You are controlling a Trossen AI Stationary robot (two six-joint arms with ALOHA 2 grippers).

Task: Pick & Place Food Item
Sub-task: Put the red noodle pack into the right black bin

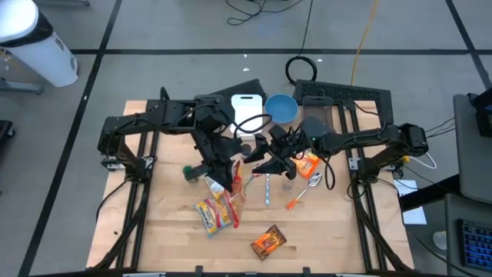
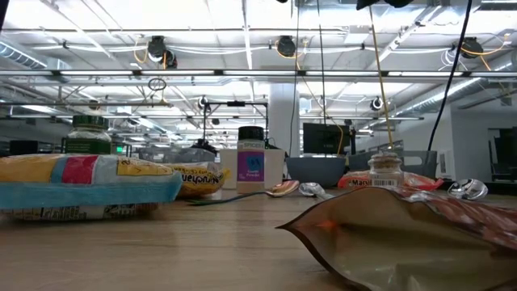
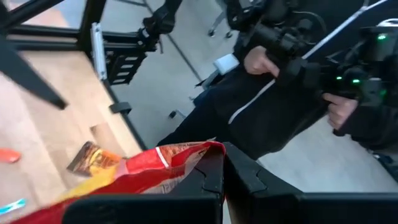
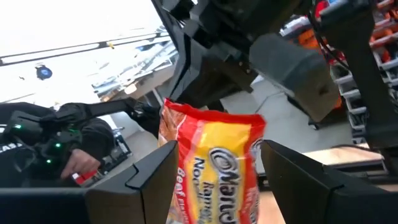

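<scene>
- The left gripper [image 1: 225,178] hangs over the middle of the wooden table [image 1: 161,231], its fingers [image 3: 205,180] pinched together on the top edge of a red and yellow noodle packet [image 1: 233,181].
- The packet [image 3: 149,171] is lifted, hanging between the two arms; in the low view neither gripper shows.
- The right gripper [image 1: 265,160] sits just right of the left one, its fingers [image 4: 146,177] spread wide on either side of the packet [image 4: 214,165]; whether they touch it cannot be told.
- A second yellow noodle packet [image 1: 214,215] lies flat on the table nearer than the grippers, with a brown snack bag [image 1: 268,242] nearer still and to its right.
- Right of the grippers lie an orange packet [image 1: 307,164], a small jar [image 2: 385,171] and an orange-handled spoon [image 1: 296,201].
- A blue-handled utensil [image 1: 267,189] lies between the packets and the spoon.
- At the far edge stand a blue bowl [image 1: 280,108] and a white cutting board [image 1: 246,111].
- A small green object [image 1: 187,172] sits left of the left gripper.
- A person in a dark jacket [image 3: 249,106] shows beyond the table in the left wrist view, both hands [image 3: 260,62] on control handles.
</scene>
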